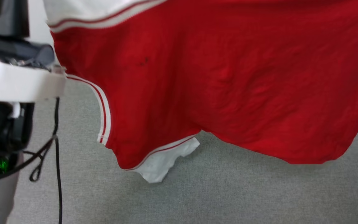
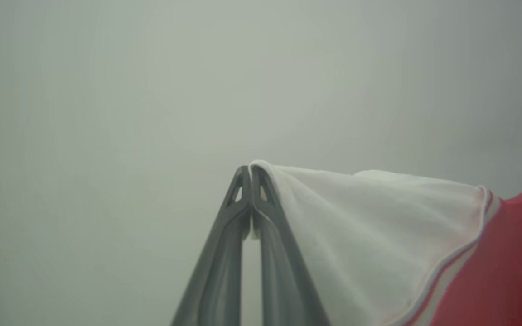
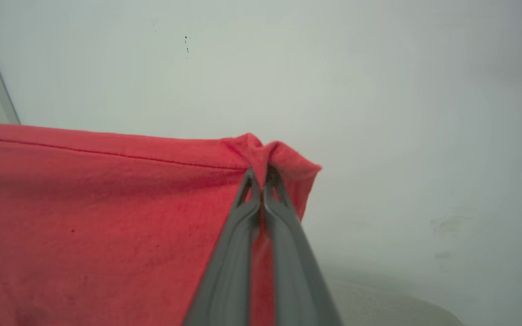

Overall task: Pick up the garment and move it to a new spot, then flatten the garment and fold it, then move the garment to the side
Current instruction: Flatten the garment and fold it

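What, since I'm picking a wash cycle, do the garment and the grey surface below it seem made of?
The garment: soft knit cloth, perhaps cotton or polyester jersey. It is matte, drapes and wrinkles, and has a slightly fuzzy face in the wrist views. The grey surface: looks like short-pile carpet or felt, with a matte, finely speckled texture and no shine.

No text, number or sign can be read. The garment [image 1: 228, 77] is shown as unlettered red and white cloth.
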You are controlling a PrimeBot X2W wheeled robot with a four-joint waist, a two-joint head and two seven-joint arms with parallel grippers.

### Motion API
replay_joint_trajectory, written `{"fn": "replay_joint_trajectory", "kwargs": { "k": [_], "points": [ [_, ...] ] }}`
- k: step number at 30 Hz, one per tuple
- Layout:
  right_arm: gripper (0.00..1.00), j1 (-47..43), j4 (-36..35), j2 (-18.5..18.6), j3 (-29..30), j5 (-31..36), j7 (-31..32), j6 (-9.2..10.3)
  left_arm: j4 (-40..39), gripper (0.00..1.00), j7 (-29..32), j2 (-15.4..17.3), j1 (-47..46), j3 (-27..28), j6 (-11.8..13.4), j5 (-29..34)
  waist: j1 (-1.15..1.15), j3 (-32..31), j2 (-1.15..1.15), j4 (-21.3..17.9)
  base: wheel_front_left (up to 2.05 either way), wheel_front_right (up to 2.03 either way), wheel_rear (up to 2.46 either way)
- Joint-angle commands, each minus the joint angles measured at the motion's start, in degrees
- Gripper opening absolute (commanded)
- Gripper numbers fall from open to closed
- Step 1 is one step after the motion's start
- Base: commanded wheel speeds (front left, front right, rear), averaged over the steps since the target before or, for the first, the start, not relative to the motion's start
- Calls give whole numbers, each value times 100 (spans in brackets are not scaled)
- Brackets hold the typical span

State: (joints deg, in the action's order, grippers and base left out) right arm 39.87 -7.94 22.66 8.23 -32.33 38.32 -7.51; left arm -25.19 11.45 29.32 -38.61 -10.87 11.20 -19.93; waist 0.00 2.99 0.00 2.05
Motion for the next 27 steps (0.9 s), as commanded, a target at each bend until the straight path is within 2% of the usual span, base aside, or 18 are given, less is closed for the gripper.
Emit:
{"fn": "replay_joint_trajectory", "kwargs": {
  "k": [1, 7, 14, 15, 17, 23, 27],
  "points": [
    [0, 182, -57, -63, 59, 58, -67, 4, 47, 0, -10, 47, -266, 34, -13, 75, 0, 196, 0, -48, 0, 0, 0],
    [0, 740, -70, -143, 135, 198, -236, 4, 420, 0, -13, 255, -1298, 126, -263, 148, 0, 782, 0, -111, 0, 0, 0],
    [0, 1718, 149, -73, -16, 519, -517, 5, 1249, 0, -109, 653, -2634, 91, -796, 287, 0, 1708, 0, -184, 0, 0, 0],
    [0, 1718, 149, -73, -16, 519, -517, 5, 1249, 0, -109, 653, -2634, 91, -796, 287, 0, 1708, 0, -184, 0, 0, 0],
    [0, 1993, 292, -59, -79, 663, -720, 6, 1555, 0, -158, 722, -2987, -22, -973, 367, 0, 1966, 0, -177, 0, 0, 0],
    [0, 3048, 1111, -208, -118, 1012, -1387, 6, 2552, 0, -482, 758, -4215, -270, -1315, 673, 0, 2746, 0, -174, 0, 0, 0],
    [0, 3854, 1830, -235, -265, 1327, -1821, 7, 3385, 0, -833, 704, -5201, -402, -1441, 924, 0, 3171, 0, -201, 0, 0, 0]
  ]
}}
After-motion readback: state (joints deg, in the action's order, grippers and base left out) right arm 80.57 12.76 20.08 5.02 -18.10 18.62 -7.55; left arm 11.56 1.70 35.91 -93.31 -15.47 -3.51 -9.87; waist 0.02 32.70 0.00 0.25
